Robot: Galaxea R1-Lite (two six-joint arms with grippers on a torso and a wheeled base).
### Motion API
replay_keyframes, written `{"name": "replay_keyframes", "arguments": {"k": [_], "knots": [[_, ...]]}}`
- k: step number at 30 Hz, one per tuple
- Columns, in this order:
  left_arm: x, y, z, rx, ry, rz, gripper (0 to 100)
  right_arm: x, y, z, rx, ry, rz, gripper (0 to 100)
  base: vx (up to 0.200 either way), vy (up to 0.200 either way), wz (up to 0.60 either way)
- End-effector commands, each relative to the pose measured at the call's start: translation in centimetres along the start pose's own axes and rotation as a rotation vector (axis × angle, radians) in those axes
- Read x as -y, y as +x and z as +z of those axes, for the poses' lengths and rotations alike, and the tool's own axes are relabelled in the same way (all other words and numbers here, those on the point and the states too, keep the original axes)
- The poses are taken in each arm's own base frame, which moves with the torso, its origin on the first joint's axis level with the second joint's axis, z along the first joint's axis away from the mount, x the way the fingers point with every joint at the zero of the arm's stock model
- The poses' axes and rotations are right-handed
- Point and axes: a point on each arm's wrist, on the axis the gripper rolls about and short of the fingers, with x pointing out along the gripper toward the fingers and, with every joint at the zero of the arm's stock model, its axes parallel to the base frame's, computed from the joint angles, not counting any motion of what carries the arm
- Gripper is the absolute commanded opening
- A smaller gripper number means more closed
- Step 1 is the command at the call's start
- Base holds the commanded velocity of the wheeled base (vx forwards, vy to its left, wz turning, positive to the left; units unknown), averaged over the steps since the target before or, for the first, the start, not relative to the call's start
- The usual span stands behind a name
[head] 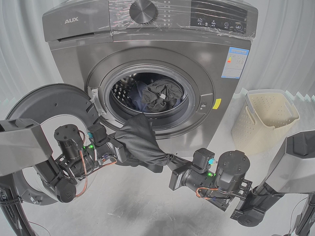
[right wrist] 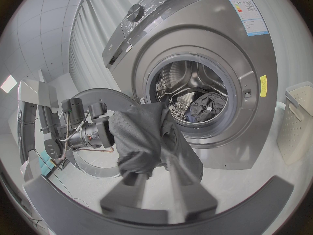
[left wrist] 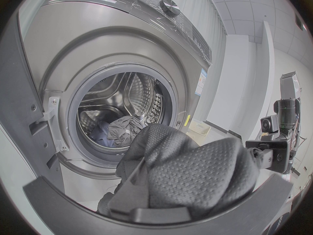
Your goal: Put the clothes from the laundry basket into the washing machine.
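One dark cloth [head: 141, 141] hangs between the two pincers, right in front of the washing machine [head: 82, 59]. Its top corner goes up from the pincers and touches the bottom lip of the round hole. The rest sags down between them, above the floor [head: 131, 200].

The cloth looks soft and floppy, with tiny bumps in the knit. I think it is light and will not break. It bends any way you pull it, so a loose part could catch on the lip or slide back out. The bunched ends look like the best places to hold it, and both ends are held there.

The left pincer [head: 124, 152] is pinching one end. Its fingers are mostly buried under the cloth, so they must be close together. The right pincer [head: 169, 158] is squeezed on the other end, where the cloth is gathered into a small knot. Neither one is spread wide.

More dark clothes [head: 160, 94] lie in the drum, past the pincers and a bit higher. The round door [head: 49, 99] is swung open behind the left pincer. The laundry basket [head: 249, 128] sits on the floor well off to the far side of the right pincer, next to the machine. I can see no clothes inside it, so this may be the last piece to push in.
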Motion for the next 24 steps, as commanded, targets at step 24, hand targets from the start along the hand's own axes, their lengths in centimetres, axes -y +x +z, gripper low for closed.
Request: {"name": "replay_keyframes", "arguments": {"k": [24], "knots": [[0.8,-3.8,1.1,-0.024,0.010,0.022,0,5.9,-8.8,1.4,-0.094,-0.116,-0.023,100,0.000,0.000,0.00]]}}
